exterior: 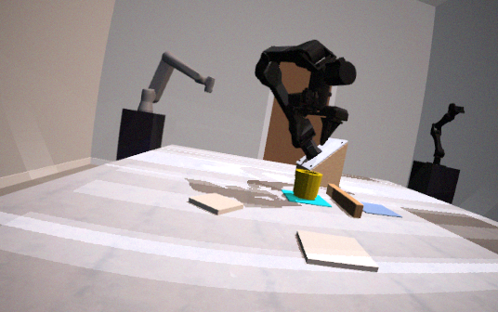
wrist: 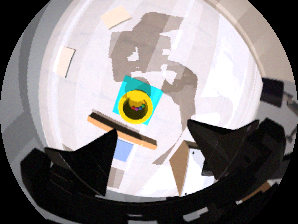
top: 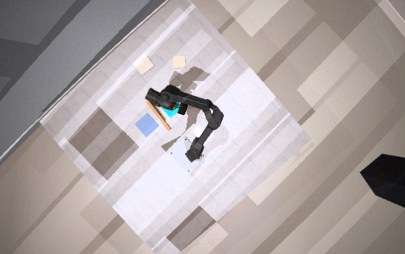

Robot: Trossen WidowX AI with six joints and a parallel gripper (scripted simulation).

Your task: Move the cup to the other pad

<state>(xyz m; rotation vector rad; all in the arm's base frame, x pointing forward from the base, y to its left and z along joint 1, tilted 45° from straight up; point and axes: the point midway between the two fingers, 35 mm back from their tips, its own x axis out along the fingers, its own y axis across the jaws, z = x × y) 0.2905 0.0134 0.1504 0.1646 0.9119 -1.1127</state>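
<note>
The yellow cup (exterior: 307, 185) (wrist: 135, 100) stands upright on the cyan pad (top: 171, 113) (exterior: 321, 201) (wrist: 156, 97). Several coloured marbles (wrist: 137, 107) lie inside it in the wrist view. The blue pad (top: 146, 125) (exterior: 382, 209) (wrist: 123, 150) is bare, on the other side of the wooden bar. My gripper (wrist: 152, 128) is wide open and empty. It hangs above the cup, clear of its rim, with the cup beyond the fingertips in the wrist view. In the top view the arm hides most of the cup.
A low orange-brown wooden bar (top: 159, 115) (exterior: 344, 201) (wrist: 145, 141) stands between the pads. Two flat beige tiles lie apart from them, one tile (top: 144, 64) (exterior: 336, 251) and another tile (top: 179, 61) (exterior: 216, 203). A tilted white board (exterior: 334, 146) is by the arm's base.
</note>
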